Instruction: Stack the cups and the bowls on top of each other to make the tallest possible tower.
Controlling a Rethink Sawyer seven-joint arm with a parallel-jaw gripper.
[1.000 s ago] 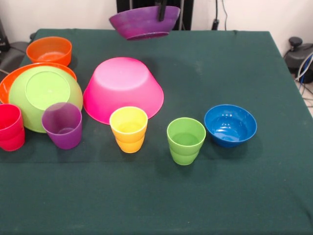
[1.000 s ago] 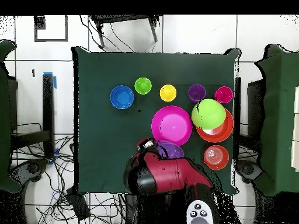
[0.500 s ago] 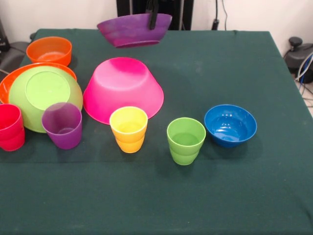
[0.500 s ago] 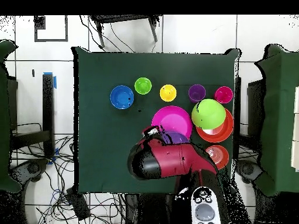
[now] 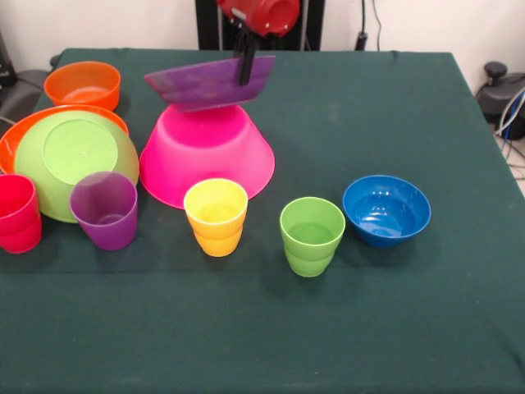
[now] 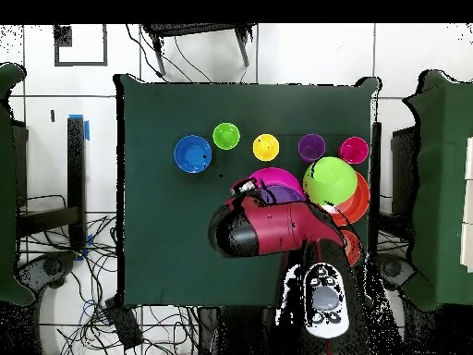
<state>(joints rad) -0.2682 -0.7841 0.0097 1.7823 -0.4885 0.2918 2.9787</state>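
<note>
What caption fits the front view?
Gripper holds the purple bowl by its rim just above the inverted pink bowl, cups lined up in front.

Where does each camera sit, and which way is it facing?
Front view: across the table from the robot, facing it; the red arm comes down from the top, holding the purple bowl over the inverted pink bowl.
Overhead view: above, looking straight down; the arm covers most of the pink bowl.
Shared: blue bowl, green cup.
</note>
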